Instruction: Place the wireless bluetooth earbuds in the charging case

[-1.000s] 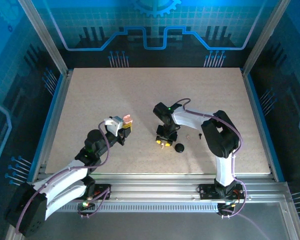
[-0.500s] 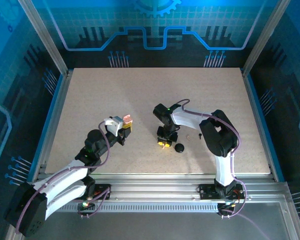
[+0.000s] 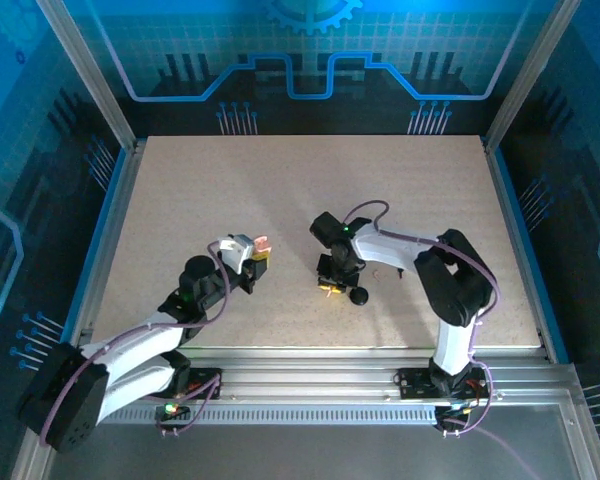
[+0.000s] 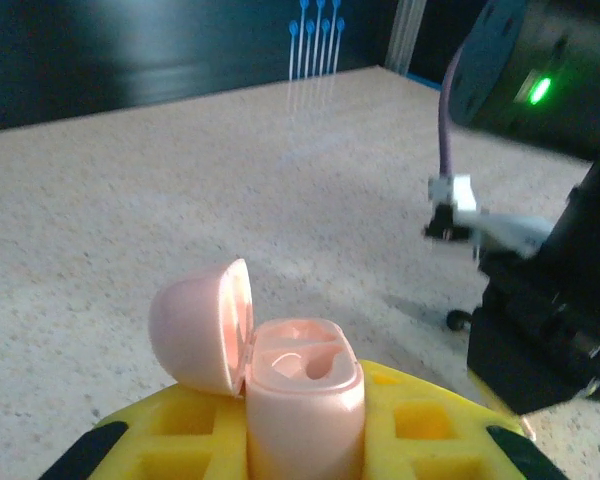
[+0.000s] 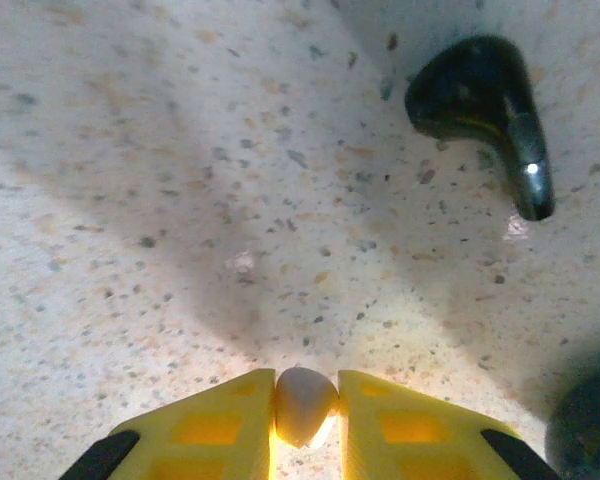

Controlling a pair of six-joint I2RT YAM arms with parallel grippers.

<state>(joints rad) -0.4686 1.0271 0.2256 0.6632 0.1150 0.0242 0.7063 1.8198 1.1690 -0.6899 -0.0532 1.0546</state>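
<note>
Left gripper [image 3: 257,262]: clamped on the pink rounded plastic charging case [image 4: 302,385], whose lid is tipped open.
Right gripper [image 3: 329,286]: pinching a tiny pale whitish earbud [image 5: 305,402] low over the speckled beige table [image 3: 280,190].
Glossy black earbud [image 5: 480,105]: lying on the table ahead of the right fingers.
Round black puck [image 3: 359,296]: on the table just beside the right gripper.

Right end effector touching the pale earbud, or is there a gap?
Touching. Right wrist view: the pale earbud sits pinched in the right end effector, with both yellow fingers pressed against its sides and no gap.
</note>
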